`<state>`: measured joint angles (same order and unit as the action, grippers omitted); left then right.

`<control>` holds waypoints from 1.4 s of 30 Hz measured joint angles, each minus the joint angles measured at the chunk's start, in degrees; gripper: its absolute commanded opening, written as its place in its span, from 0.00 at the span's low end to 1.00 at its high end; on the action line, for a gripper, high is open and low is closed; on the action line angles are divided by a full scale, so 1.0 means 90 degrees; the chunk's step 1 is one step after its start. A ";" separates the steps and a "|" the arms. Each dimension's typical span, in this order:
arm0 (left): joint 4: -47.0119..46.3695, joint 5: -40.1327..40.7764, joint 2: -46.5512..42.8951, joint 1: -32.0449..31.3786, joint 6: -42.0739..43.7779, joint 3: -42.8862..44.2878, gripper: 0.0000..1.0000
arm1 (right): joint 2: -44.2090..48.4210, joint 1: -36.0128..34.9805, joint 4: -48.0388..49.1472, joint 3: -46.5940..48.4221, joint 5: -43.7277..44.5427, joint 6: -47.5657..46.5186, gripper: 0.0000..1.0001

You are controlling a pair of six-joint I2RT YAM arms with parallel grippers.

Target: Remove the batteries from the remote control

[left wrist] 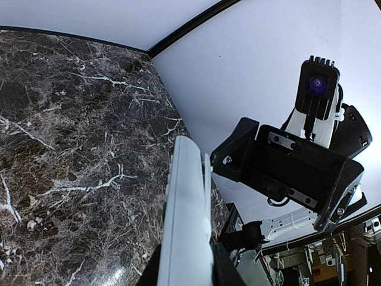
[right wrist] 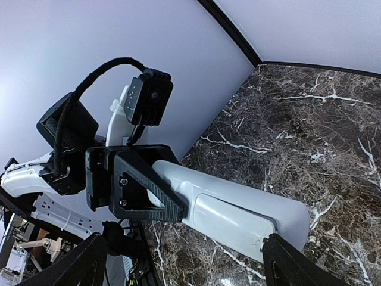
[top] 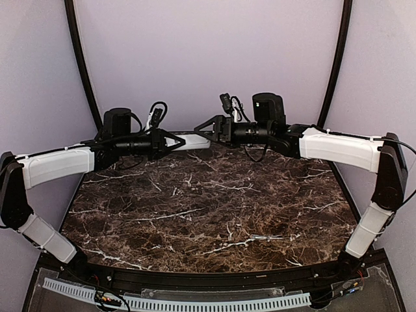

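top external shows us holding the remote control (top: 192, 142) raised over the far edge of the marble table (top: 208, 214), left gripper (top: 174, 141) clamped on one end so the back cover (right wrist: 232, 217) is exposed. the right gripper (top: 199, 130) waits at the free end, fingers (right wrist: 287, 263) wide apart, likely to work that cover. batteries unseen, presumably inside.

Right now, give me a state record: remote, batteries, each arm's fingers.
remote control: white bar, held off the table near its far edge
left fingers: shut on one end of the remote control
right fingers: open, spread around the other end; contact cannot be told
batteries: none visible
back panel: seam visible in right wrist view, free end looks lifted off the remote
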<state>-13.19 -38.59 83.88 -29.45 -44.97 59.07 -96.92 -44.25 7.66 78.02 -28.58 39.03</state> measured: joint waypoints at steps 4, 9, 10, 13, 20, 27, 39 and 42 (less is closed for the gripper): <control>0.0002 0.0000 0.0000 0.0000 0.0000 0.0000 0.00 | 0.0000 0.0000 0.0000 0.0000 -0.0005 0.0000 0.90; 0.0002 0.0000 0.0000 0.0000 0.0002 0.0002 0.00 | 0.0000 0.0000 0.0002 0.0000 -0.0010 0.0000 0.90; 0.0002 0.0002 0.0000 0.0000 0.0002 0.0000 0.00 | 0.0000 0.0000 0.0002 0.0000 -0.0010 0.0000 0.90; 0.0005 0.0005 0.0000 0.0000 0.0010 0.0002 0.00 | 0.0007 -0.0002 0.0005 0.0000 -0.0010 0.0000 0.90; 0.0005 0.0039 0.0000 0.0000 0.0095 0.0000 0.00 | 0.0010 -0.0007 0.0029 0.0000 -0.0007 0.0000 0.90; 0.0022 0.0304 -0.0165 0.0007 0.0379 -0.0070 0.00 | 0.0015 -0.0051 0.0192 0.0000 -0.0012 0.0000 0.90; 0.0253 0.0843 -0.0478 0.0002 0.1032 -0.0126 0.00 | 0.0104 -0.0313 0.0435 0.0063 -0.0282 0.0002 0.90; 0.0350 0.0937 -0.0478 0.0002 0.1154 -0.0126 0.00 | 0.0104 -0.0325 0.0440 0.0068 -0.0301 0.0002 0.90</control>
<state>-10.04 -30.15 79.57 -29.43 -34.59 57.93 -95.98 -47.18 11.62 78.63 -31.29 39.05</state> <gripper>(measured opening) 0.189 0.899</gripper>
